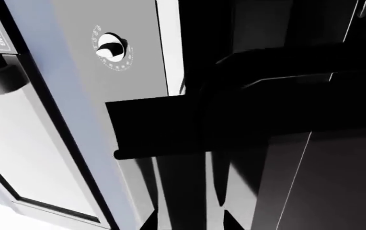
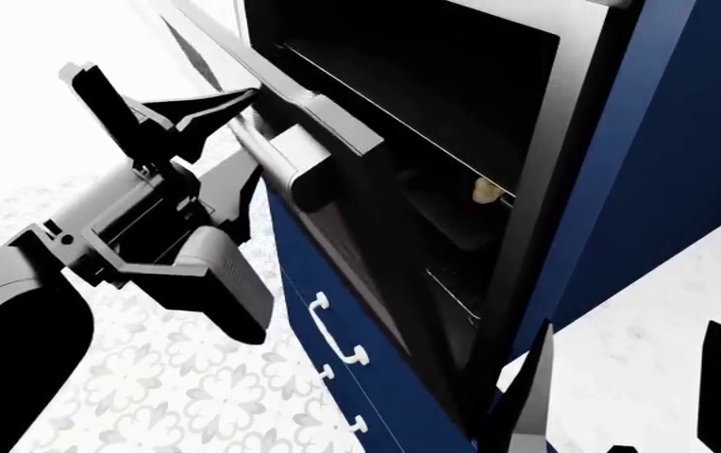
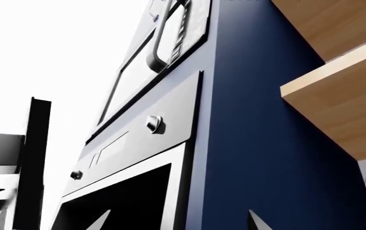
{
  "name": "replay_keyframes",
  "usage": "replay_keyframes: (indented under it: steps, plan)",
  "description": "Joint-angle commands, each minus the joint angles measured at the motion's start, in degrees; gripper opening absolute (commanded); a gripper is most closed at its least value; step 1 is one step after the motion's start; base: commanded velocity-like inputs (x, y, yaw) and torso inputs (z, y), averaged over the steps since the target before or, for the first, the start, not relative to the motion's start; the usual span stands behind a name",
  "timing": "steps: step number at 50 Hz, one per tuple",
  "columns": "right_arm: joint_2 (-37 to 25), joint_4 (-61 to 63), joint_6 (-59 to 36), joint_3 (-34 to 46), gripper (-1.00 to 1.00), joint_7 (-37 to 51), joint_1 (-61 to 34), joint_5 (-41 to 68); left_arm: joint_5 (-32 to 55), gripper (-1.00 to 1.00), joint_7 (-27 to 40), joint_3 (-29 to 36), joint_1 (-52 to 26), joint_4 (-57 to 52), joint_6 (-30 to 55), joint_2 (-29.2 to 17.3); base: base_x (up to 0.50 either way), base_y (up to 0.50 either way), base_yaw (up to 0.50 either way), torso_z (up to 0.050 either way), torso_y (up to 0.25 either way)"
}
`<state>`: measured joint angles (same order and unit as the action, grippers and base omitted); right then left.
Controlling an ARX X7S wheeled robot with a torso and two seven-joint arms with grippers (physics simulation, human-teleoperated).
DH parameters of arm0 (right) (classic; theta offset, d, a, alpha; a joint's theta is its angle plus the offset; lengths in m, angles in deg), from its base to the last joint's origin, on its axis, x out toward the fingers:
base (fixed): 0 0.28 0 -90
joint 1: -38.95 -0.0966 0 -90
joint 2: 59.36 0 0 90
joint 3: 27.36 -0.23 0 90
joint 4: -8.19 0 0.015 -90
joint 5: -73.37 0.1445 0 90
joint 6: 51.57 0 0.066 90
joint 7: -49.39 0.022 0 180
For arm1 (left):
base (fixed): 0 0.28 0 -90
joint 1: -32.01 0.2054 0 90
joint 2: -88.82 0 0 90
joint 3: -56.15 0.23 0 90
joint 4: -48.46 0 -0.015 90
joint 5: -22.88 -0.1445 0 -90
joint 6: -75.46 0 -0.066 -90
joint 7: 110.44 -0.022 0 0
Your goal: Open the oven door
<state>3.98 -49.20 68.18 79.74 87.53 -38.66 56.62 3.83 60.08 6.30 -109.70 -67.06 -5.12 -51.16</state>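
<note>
Navy cabinetry (image 2: pixel 676 142) rises over a pale patterned floor. The oven door (image 2: pixel 323 203) is swung partway down toward nine o'clock, its cavity exposed. The left gripper (image 2: pixel 191 113), fingers closed, holds the door's handle, probably to push it lower. The right gripper (image 2: pixel 625 396) hangs open at five o'clock, idle.

Grey blocky left arm (image 2: pixel 146 236), black-fingered left tool (image 2: pixel 165 113).

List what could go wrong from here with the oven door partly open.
1. The left gripper sits by the oven door, its fingers closed around the bar handle; it may slip off and the door could drop.
2. The drawer fronts lie just under the door's swing, so the left arm may get pinched as the door lowers.
3. The right gripper hangs near the cabinet side and could bump it.
</note>
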Motion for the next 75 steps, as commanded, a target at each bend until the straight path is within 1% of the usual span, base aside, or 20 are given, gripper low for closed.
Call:
replay_keyframes:
  steps: [1,9,15,24,37,41,52,59,75]
  plan:
    - [0.0,0.2,-0.3,-0.1,1.00,0.1,-0.1,0.2,3.5,-1.00,6.0,-1.2,7.2,-8.1,-0.2,-3.7,0.00,0.00,0.00,0.000,0.000]
    - [0.1,0.5,-1.0,0.0,1.00,0.1,-0.2,0.3,5.2,-1.00,11.6,-3.4,11.9,-9.4,-2.0,-5.5,0.00,0.00,0.00,0.000,0.003]
    - [0.2,0.7,-1.3,0.1,1.00,0.0,-0.2,0.6,5.9,-1.00,14.1,-4.3,14.7,-10.4,-2.7,-7.2,0.00,0.00,0.00,0.000,0.002]
    - [0.2,0.8,-1.2,0.3,1.00,0.1,-0.3,0.8,6.9,-1.00,17.3,-5.2,18.0,-10.7,-4.0,-8.4,0.00,0.00,0.00,0.000,0.002]
    - [0.0,0.5,-1.0,0.4,1.00,0.2,-0.4,0.7,5.7,-1.00,16.3,-4.6,20.4,-12.5,-1.5,-10.9,0.00,0.00,0.00,0.000,0.002]
    - [0.0,0.5,-1.0,0.4,1.00,0.3,-0.4,0.7,4.7,-1.00,15.8,-3.9,20.8,-12.0,-0.7,-10.9,0.00,0.00,0.00,0.000,0.003]
    - [-0.1,0.6,-1.0,0.5,1.00,0.4,-0.4,0.5,3.7,-1.00,17.2,-3.4,23.2,-11.4,0.4,-11.3,0.00,0.00,0.00,0.000,0.000]
    - [0.0,0.9,-1.4,0.7,1.00,0.2,-0.4,0.3,4.1,-1.00,19.9,-3.8,26.5,-12.6,0.5,-13.2,0.00,0.00,0.00,0.000,0.000]
    - [-0.1,1.0,-1.5,0.7,1.00,0.4,-0.4,0.3,4.1,-1.00,20.1,-4.0,27.0,-12.7,0.5,-13.4,0.00,0.00,0.00,-0.001,0.000]
